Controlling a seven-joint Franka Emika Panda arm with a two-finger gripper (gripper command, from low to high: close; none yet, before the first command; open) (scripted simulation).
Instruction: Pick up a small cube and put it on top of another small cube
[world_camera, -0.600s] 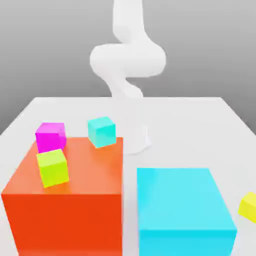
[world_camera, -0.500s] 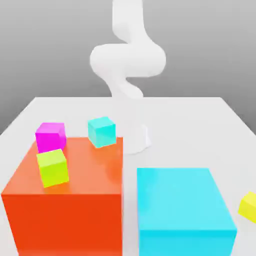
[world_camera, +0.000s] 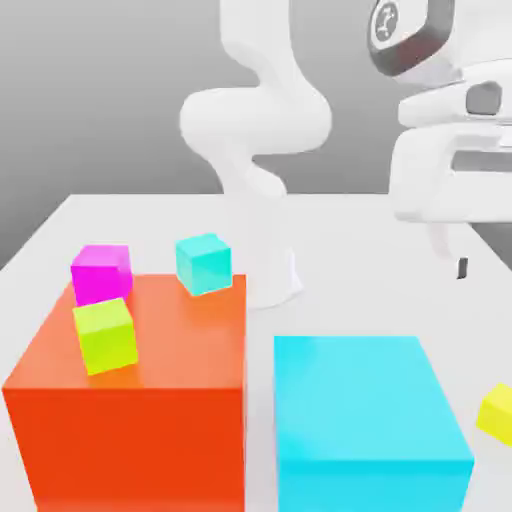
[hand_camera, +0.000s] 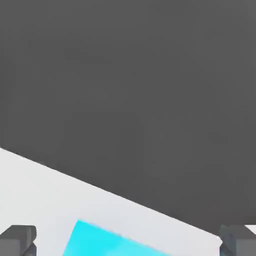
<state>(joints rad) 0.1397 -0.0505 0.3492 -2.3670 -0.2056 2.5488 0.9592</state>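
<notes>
Exterior view: end effector (world_camera: 462, 262) hanging high at the exterior view's right, above the worktop (world_camera: 350, 260), nothing between the fingers. Hand view: two dark fingertips (hand_camera: 18, 240) far apart at opposite edges, so spread wide, with a slice of the big cyan block (hand_camera: 105, 242) and white worktop (hand_camera: 45, 185) between them.

Small yellow cube (world_camera: 497, 413) down on the worktop at the exterior view's far right edge (partly cut off), just beside the big cyan block (world_camera: 365, 420), below and well apart from the end effector.

Big orange block (world_camera: 135, 395) on the exterior view's left, close beside the cyan block, narrow gap between. Lime-yellow small cube (world_camera: 105, 335) sitting on top of the orange block near its left side. Magenta small cube (world_camera: 101, 272) at the orange block's far left corner, small cyan cube (world_camera: 204, 263) at its far edge; cannot tell whether those two rest on it or behind it.

White arm base (world_camera: 268, 270) behind the blocks, mid-worktop.
</notes>
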